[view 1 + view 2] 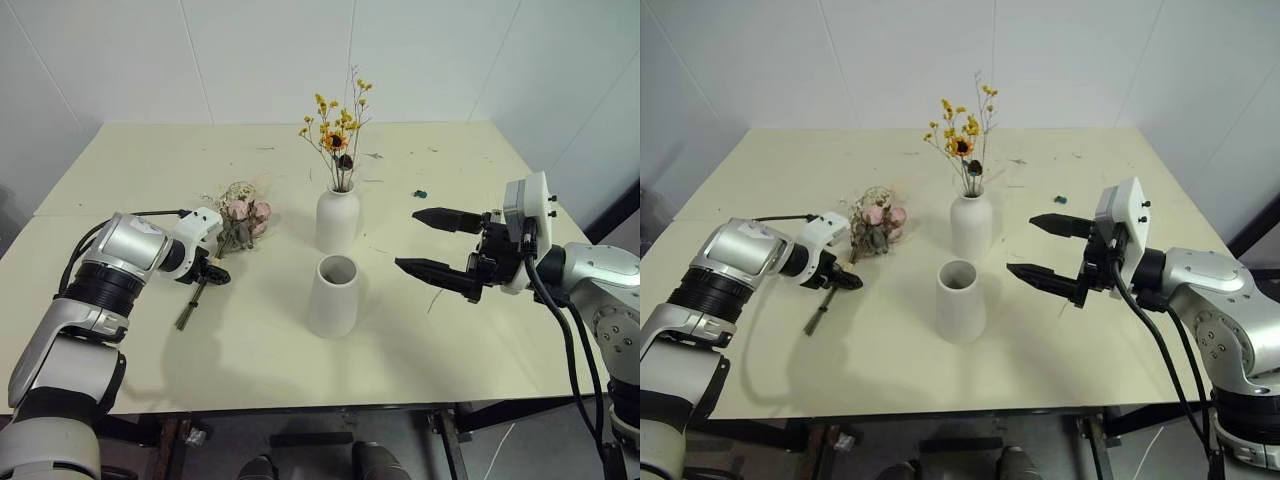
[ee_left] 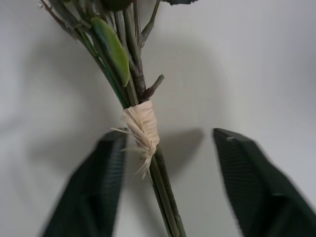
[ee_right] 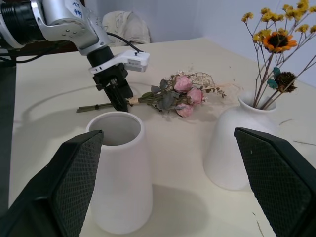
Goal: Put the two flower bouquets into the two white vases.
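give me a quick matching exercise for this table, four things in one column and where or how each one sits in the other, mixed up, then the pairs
Things:
1. yellow bouquet
2. pink rose bouquet
3. cone vase
4. right tool

States:
A. lying flat on the table, its stems between the left tool's fingers
B. standing upright with nothing in it
C. standing in the rounded vase
D. held above the table, fingers wide apart

Pairs: 1-C, 2-A, 3-B, 4-D
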